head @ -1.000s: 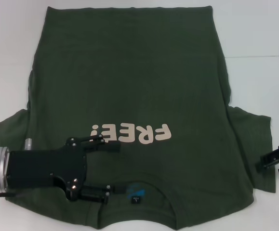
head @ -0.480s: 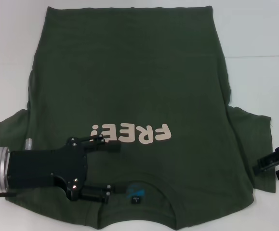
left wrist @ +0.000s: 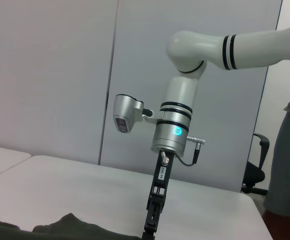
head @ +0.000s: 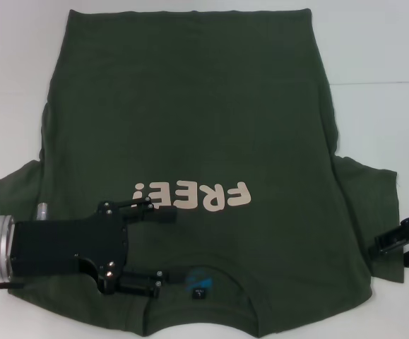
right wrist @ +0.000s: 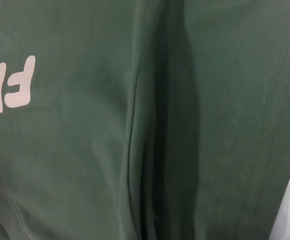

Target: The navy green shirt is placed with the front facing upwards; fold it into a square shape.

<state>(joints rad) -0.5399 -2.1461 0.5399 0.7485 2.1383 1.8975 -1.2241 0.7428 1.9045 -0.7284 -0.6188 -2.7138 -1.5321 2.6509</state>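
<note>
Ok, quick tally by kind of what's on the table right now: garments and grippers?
Garments: 1, the dark olive-green short-sleeved T-shirt with cream "FREE!" lettering, lying flat and front up.
Grippers: 2, the left gripper open over the chest near the collar, the right gripper at the shirt's sleeve edge.
Total: 3.

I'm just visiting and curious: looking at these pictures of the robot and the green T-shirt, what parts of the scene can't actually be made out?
- Navy green shirt: the head view's bottom edge cuts off its neckline end.
- Shirt's left shoulder area: covered by the left gripper, head view.
- Collar label: print too small to read.
- Right gripper: at the right sleeve's edge, partly cut off by the frame; whether it touches the cloth is unclear.
- "FREE!" lettering: only partly in the right wrist view.
</note>
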